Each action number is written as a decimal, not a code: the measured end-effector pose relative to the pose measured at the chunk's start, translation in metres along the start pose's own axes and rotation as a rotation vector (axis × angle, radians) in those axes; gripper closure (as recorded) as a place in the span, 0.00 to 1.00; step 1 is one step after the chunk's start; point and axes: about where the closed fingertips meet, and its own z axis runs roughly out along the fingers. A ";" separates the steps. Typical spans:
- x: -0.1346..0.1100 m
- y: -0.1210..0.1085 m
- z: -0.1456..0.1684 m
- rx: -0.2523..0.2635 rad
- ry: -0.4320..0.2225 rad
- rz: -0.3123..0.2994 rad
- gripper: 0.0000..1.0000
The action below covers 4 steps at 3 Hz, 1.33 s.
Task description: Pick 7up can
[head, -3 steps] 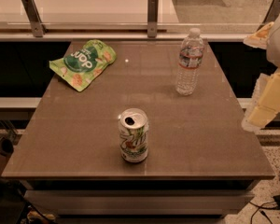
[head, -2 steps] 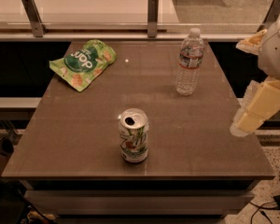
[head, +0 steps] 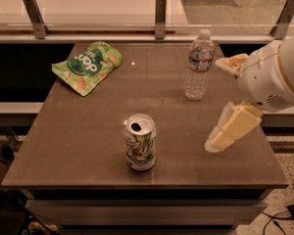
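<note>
One thing has moved in the last second: the gripper (head: 215, 104) has come in from the right and now hangs over the right side of the table (head: 78, 146), its two fingers spread wide and holding nothing. The 7up can (head: 140, 142) stands upright near the front edge, untouched, well apart to the gripper's left. The approach is under way, and closing that gap likely comes next.

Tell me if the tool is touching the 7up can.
No. The tool hangs over the table's right side, clearly apart from the 7up can standing near the front edge.
</note>
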 end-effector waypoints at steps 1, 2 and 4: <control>-0.017 0.010 0.032 -0.023 -0.153 0.003 0.00; -0.032 0.028 0.052 -0.069 -0.297 0.017 0.00; -0.061 0.067 0.066 -0.190 -0.522 0.027 0.00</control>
